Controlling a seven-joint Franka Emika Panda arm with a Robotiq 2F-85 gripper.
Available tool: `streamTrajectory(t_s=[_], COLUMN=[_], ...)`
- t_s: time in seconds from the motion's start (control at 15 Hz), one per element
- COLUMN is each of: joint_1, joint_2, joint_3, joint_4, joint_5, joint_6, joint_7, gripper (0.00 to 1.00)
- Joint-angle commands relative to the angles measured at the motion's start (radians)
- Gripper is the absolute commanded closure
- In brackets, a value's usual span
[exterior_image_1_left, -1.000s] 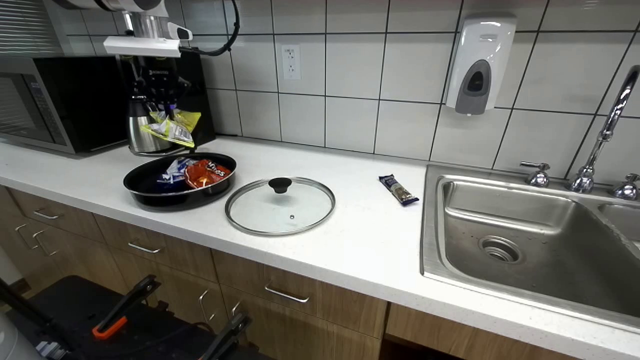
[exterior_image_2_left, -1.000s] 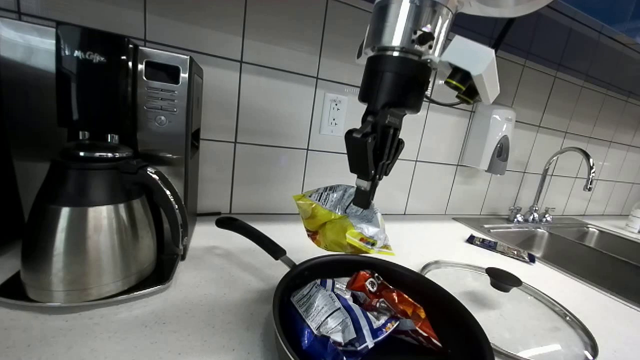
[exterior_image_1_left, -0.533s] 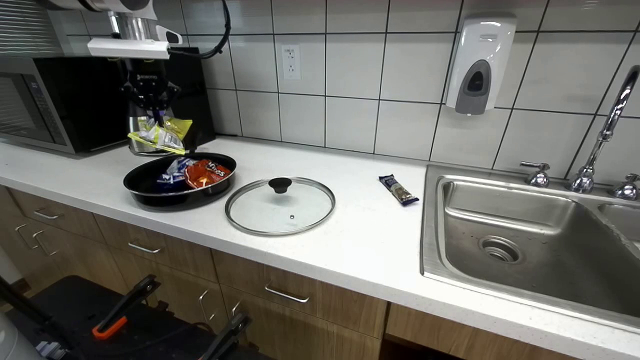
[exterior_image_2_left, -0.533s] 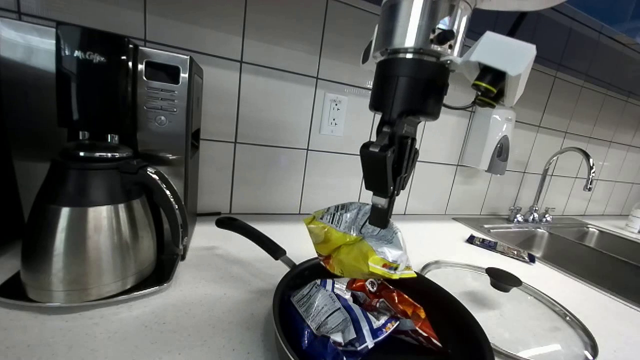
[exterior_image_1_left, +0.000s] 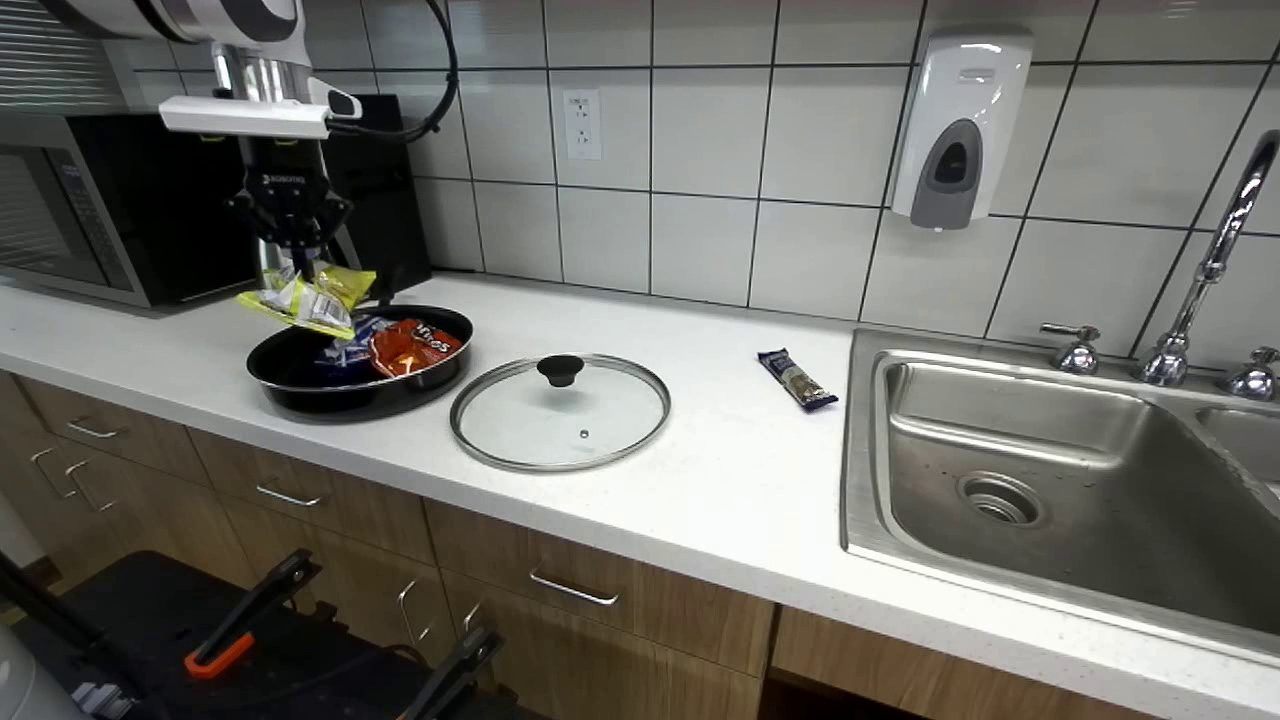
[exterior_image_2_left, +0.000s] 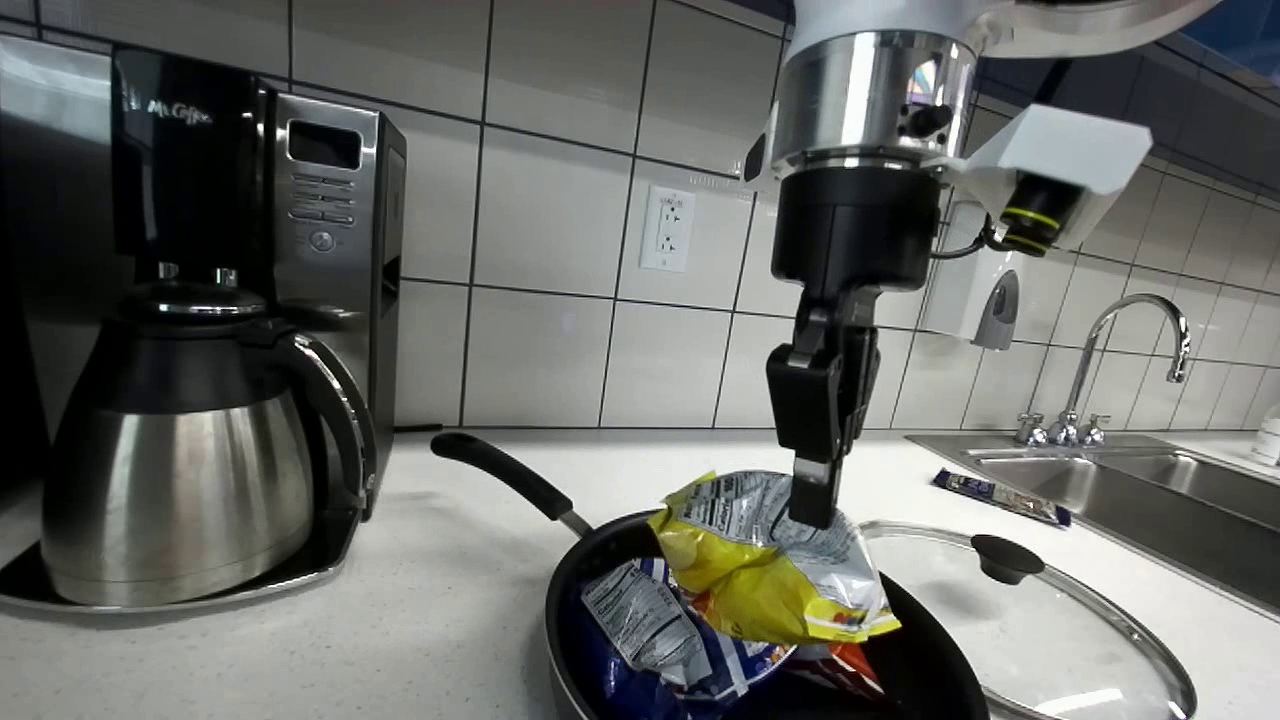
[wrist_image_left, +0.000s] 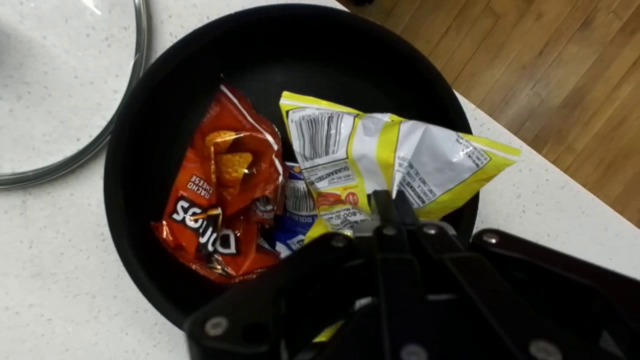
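My gripper (wrist_image_left: 392, 202) is shut on a yellow and silver chip bag (wrist_image_left: 335, 145), pinched at its middle by the fingertips. In both exterior views the gripper (exterior_image_1_left: 302, 265) (exterior_image_2_left: 815, 505) points down and the yellow bag (exterior_image_1_left: 318, 300) (exterior_image_2_left: 765, 590) hangs tilted over the black pan (exterior_image_1_left: 350, 402). In the wrist view it is above the right part of the pan (wrist_image_left: 310, 45). A red Doritos bag (wrist_image_left: 200, 185) and a blue bag (wrist_image_left: 295, 215) lie in the pan. The yellow bag partly covers the blue one. I cannot tell whether it touches the bags below.
A glass lid (exterior_image_1_left: 560, 425) lies beside the pan on the white counter. A wrapped bar (exterior_image_1_left: 797, 380) lies near the sink (exterior_image_1_left: 862, 460). A coffee maker (exterior_image_2_left: 340, 250) with a steel carafe (exterior_image_2_left: 190, 490) stands near the pan handle (exterior_image_2_left: 500, 475). A microwave (exterior_image_1_left: 190, 210) stands behind.
My gripper has moved down with the yellow bag, leftward in one exterior view and rightward in the other. The bag is now lower, over the pan. The pan, its bags and the lid stay put.
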Motion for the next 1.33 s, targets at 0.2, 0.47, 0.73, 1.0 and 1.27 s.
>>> streamTrajectory(t_s=[0.2,0.47,0.73,1.0,1.27], joint_1=[-0.002,-0.005,-0.01,-0.013,-0.016], joint_2=[-0.026,-0.001,0.036,0.085,0.133], joint_3=[-0.003,-0.012,-0.024,-0.032,-0.033], joint_4=[-0.034,-0.036,-0.021,0.006,0.039], joint_5=[0.015,0.004,0.003,0.003,0.012], joint_6=[-0.057,-0.045,-0.03,-0.018,-0.003], joint_7=[0.011,0.012,0.001,-0.015,-0.032], gripper=[1.0,1.0,1.0,1.0,1.0])
